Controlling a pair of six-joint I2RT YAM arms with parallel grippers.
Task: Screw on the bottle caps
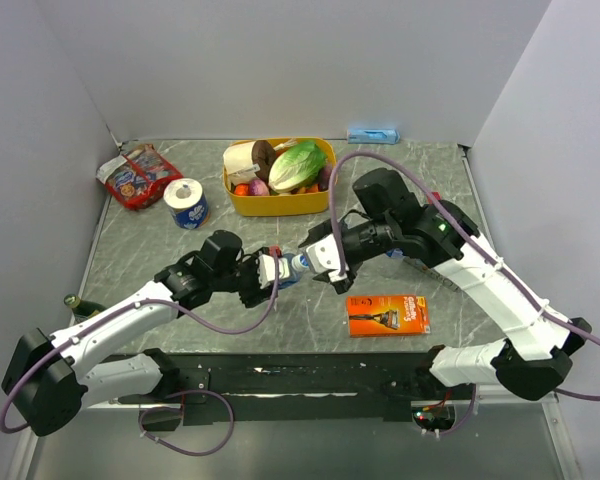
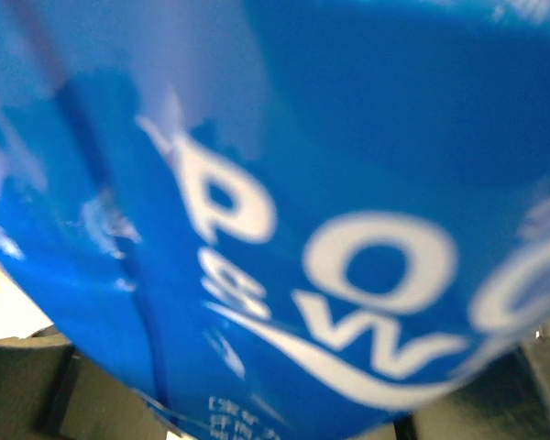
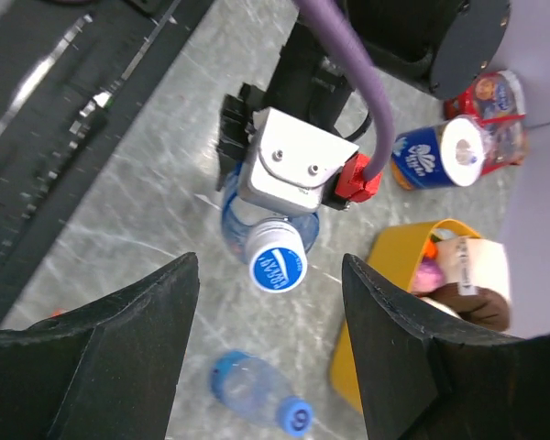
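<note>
My left gripper point(image 1: 271, 270) is shut on a small clear bottle point(image 3: 268, 223), holding it tilted over the middle of the table. The bottle's blue label point(image 2: 284, 211) fills the left wrist view and hides those fingers. A blue and white bottle cap point(image 3: 278, 259) sits on that bottle's neck, facing my right gripper point(image 3: 268, 266). The right gripper is open, its black fingers point(image 3: 137, 330) wide apart on either side of the cap and not touching it. A second bottle point(image 3: 252, 388) stands on the table below, with a blue cap point(image 3: 296, 417) on it.
A yellow tub point(image 1: 242, 203) of vegetables stands at the back, with a toilet roll point(image 1: 187, 203) and a snack packet point(image 1: 138, 177) to its left. An orange razor pack point(image 1: 388, 314) lies front right. A green glass bottle point(image 1: 80, 303) lies at the left edge.
</note>
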